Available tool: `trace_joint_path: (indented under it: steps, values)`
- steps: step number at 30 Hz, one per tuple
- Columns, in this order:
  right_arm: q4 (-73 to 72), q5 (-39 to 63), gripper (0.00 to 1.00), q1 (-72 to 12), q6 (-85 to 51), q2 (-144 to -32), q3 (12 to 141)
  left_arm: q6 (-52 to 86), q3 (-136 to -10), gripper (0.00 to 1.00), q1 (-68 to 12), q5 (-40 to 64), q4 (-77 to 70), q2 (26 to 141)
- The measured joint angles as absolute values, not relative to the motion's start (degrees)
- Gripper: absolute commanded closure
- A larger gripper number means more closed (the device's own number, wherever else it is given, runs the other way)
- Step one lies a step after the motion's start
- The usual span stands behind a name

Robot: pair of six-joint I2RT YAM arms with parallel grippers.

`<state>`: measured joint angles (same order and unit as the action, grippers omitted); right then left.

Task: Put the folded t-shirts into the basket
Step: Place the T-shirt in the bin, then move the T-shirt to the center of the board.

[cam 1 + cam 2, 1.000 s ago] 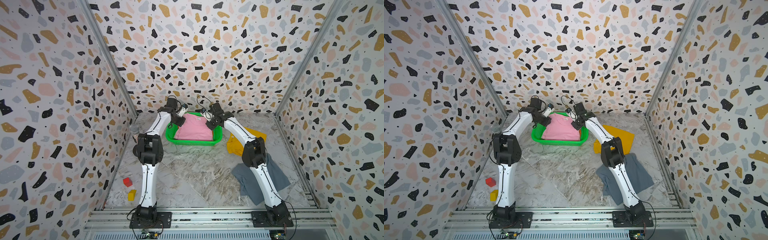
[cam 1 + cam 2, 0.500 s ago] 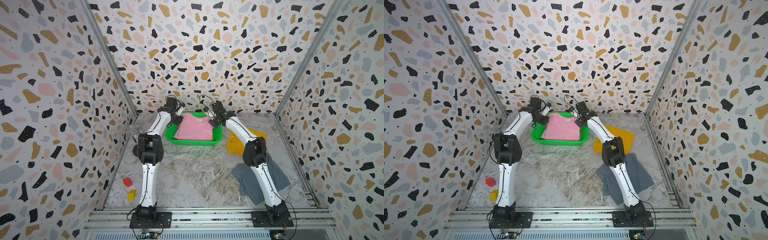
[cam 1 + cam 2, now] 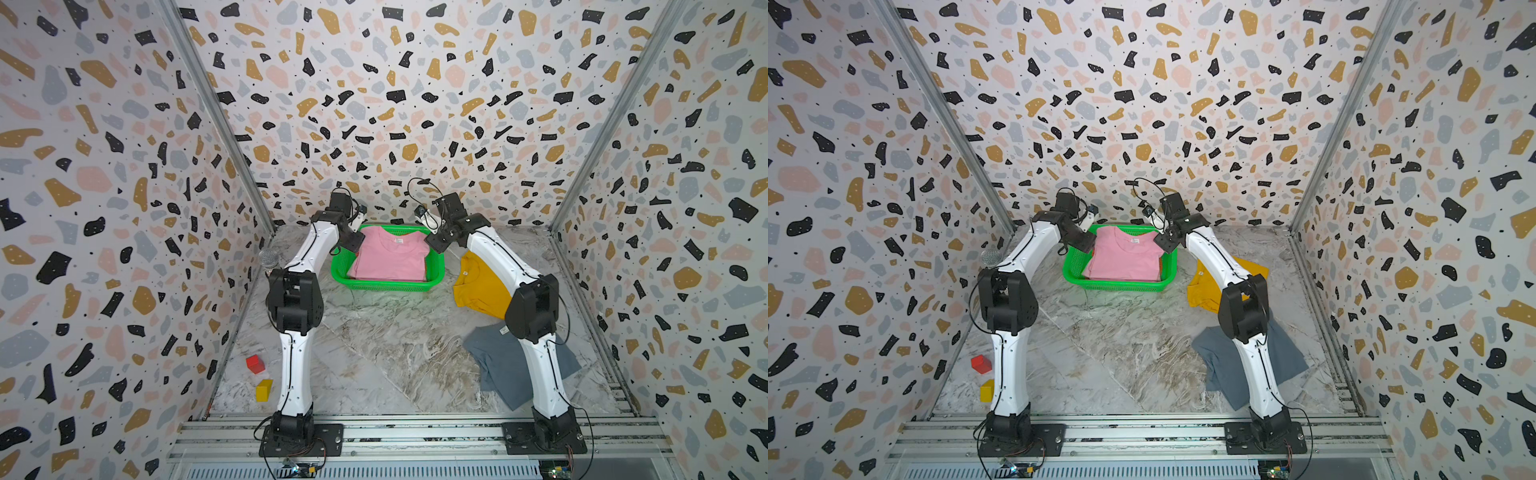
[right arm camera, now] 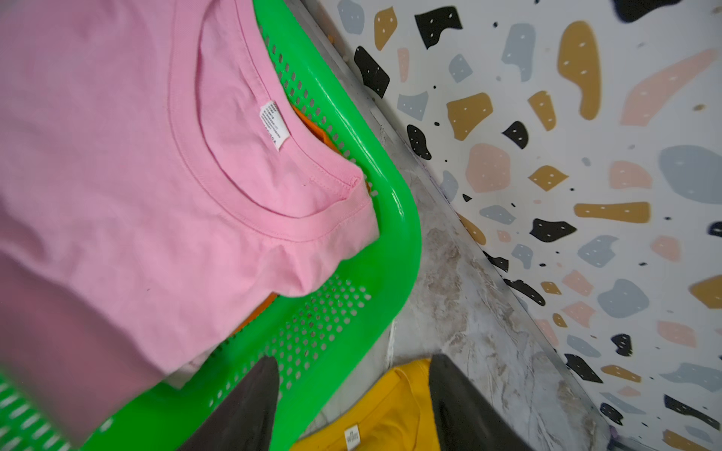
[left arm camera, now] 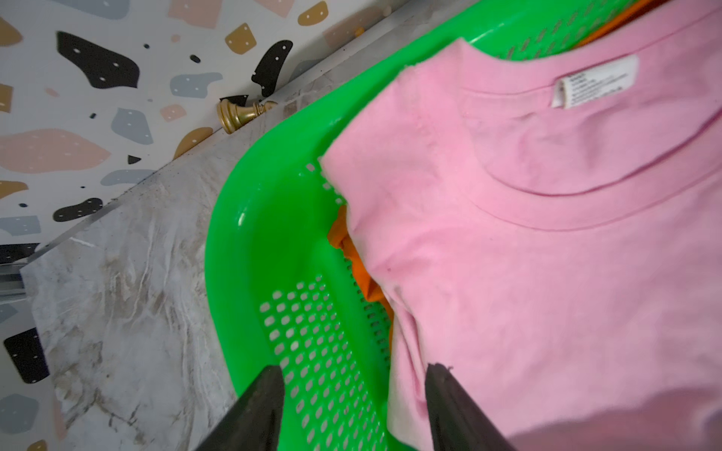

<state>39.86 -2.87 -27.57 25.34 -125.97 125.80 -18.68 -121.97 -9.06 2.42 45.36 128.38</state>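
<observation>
Both now spread, left claw (image 5: 353,369), right claw (image 4: 353,359), pink t-shirt (image 3: 390,257) released

**Speckled walls, marbled floor**

Back wall (image 3: 395,104), left wall (image 3: 83,208) and right wall (image 3: 685,208) all wear pale terrazzo print flecked black, ochre, pink and grey. Metal posts (image 3: 215,112) mark the rear corners. The floor (image 3: 374,353) is grey-brown marbled sheet, evenly lit, with aluminium rails (image 3: 415,434) along its front edge.

Free middle, cluttered far and right edges.
I have bare worktop (image 3: 374,353) across the centre. At the far edge the basket (image 3: 386,286), between my left claw (image 5: 353,369) and right claw (image 4: 355,359), is capped by the pink tee (image 3: 390,257). The mustard tee (image 3: 478,291) and grey tee (image 3: 498,365) cover the right edge, and a red block (image 3: 255,364) and yellow block (image 3: 264,390) sit near the front-left corner.
</observation>
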Motion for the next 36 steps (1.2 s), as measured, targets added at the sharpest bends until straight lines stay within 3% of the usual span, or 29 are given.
trace_joint_path:
  steps: [10,14,19,30,36]
  values:
    - [39.9,-0.2,0.28,-24.9,28.5,-98.1,93.0,-19.0,-95.6,0.21,-9.1,8.5,42.5,102.6]
    - [44.6,1.2,0.26,-22.9,31.5,-87.9,78.1,-19.6,-85.2,0.14,-9.1,12.5,42.5,94.1]
    - [53.7,4.3,0.28,-22.7,37.8,-77.6,64.6,-21.3,-76.0,0.12,-9.1,16.8,43.4,86.3]
    - [55.6,-3.5,0.46,-23.6,49.8,-73.6,42.6,-21.6,-69.1,0.12,-9.1,20.6,43.3,81.2]
    - [51.1,-3.6,0.52,-29.1,49.7,-78.8,40.5,-21.7,-69.1,0.11,-9.1,20.2,43.4,81.5]
